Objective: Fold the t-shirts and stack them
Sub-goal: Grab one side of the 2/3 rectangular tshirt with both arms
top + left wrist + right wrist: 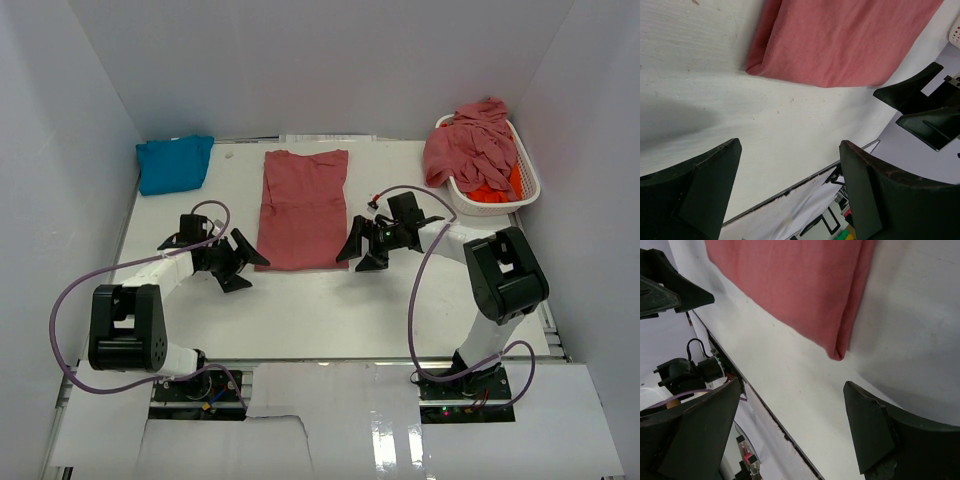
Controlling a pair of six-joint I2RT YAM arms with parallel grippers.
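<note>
Starting at the near edge, the left arm's base [185,385] and the right arm's base [470,385] sit side by side, each trailing a purple cable [60,320] that loops up towards its wrist. Both arms reach inwards over the white worktop [330,310].

The left fingers [246,268] are spread wide and grasp nothing. They hover just left of the near left corner of a rose-red t-shirt [303,210]. The right fingers [350,262] are spread just as wide, also empty, just right of the shirt's near right corner. The two pairs face each other across the near end of the garment, and neither touches the cloth.

The left wrist view shows that corner [756,67] lying flat on the worktop, clear of the dark fingertips [695,190]. The right wrist view shows the opposite corner [837,352], likewise apart from that arm's fingertips [880,435].

This t-shirt is folded into a long, narrow rectangle. It lies in the middle of the worktop with its length running from near to far.

Farther back on the left, a turquoise t-shirt [175,163] lies folded in the far left corner against the wall. On the far right stands a white slatted basket [530,190] with a heap of rose-red t-shirts [470,145] spilling over its rim. An orange t-shirt [495,190] shows beneath the heap.
</note>
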